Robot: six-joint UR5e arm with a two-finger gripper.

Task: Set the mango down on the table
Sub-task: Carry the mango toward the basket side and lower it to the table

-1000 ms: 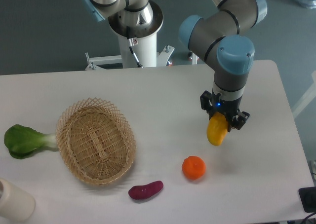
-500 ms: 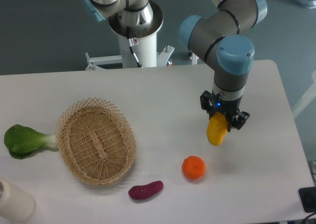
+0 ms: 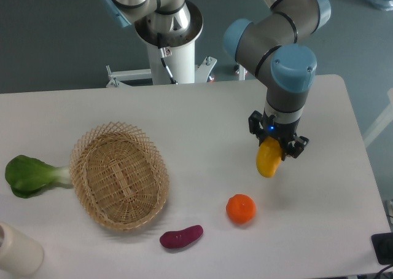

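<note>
The yellow-orange mango (image 3: pixel 268 159) hangs tilted in my gripper (image 3: pixel 276 146), which is shut on its upper end. It is over the right part of the white table (image 3: pixel 202 125), and its lower tip is several centimetres above the surface, not touching it. The round orange fruit (image 3: pixel 241 208) lies a little below and left of the mango.
A woven basket (image 3: pixel 120 174) sits at the left of the table, with a green leafy vegetable (image 3: pixel 31 174) beside it. A purple oblong vegetable (image 3: pixel 181 236) lies near the front edge. A white cylinder (image 3: pixel 17 251) stands at the front left corner.
The gripper and mango have shifted very slightly up and to the left. Nothing else has moved.
</note>
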